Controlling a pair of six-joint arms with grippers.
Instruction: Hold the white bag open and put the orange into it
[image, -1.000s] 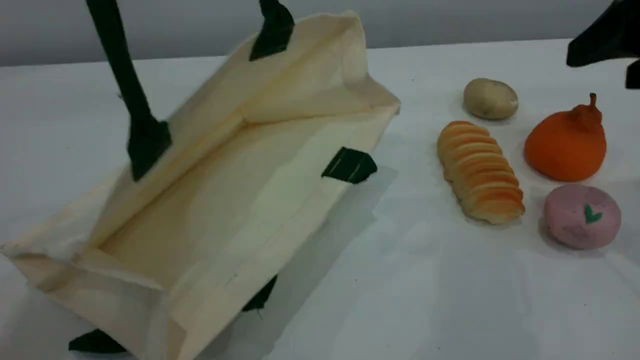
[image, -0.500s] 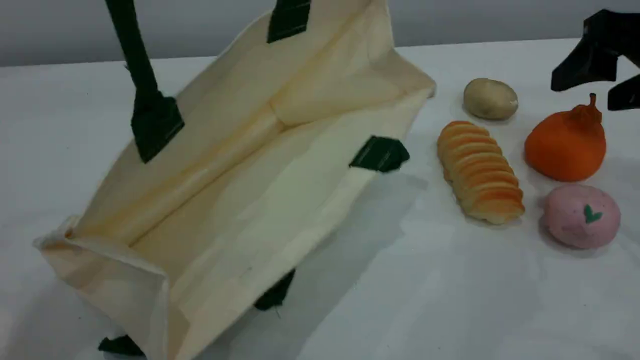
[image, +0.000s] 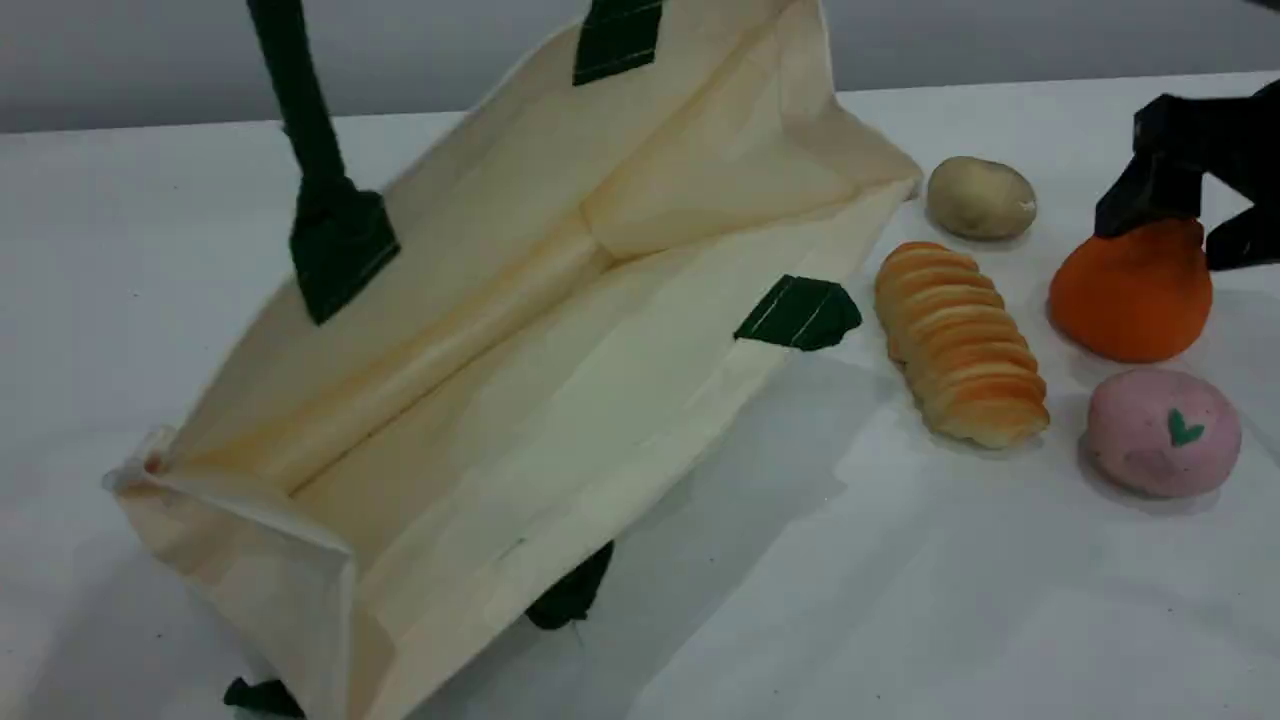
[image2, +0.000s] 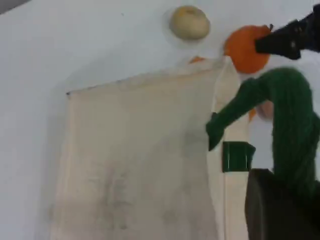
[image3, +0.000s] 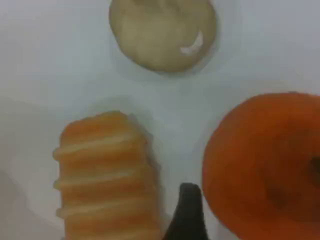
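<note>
The white bag (image: 520, 380) lies tilted with its mouth wide open toward the camera. One green rope handle (image: 300, 110) runs taut up out of the scene view. In the left wrist view that handle (image2: 285, 110) leads into my left gripper (image2: 275, 200), which is shut on it. The orange (image: 1130, 295) sits on the table at the far right. My right gripper (image: 1190, 225) hangs open over its top, one finger on each side, and hides the stem. The right wrist view shows one dark fingertip (image3: 187, 212) just left of the orange (image3: 265, 170).
A ridged bread loaf (image: 960, 345) lies between the bag and the orange. A potato (image: 980, 197) sits behind it and a pink ball (image: 1165, 432) with a green mark in front of the orange. All rest on the white table (image: 850, 600).
The bag has been pulled up and to the right by its handle, and its mouth now nears the loaf. My right gripper came down from the upper right onto the orange's top.
</note>
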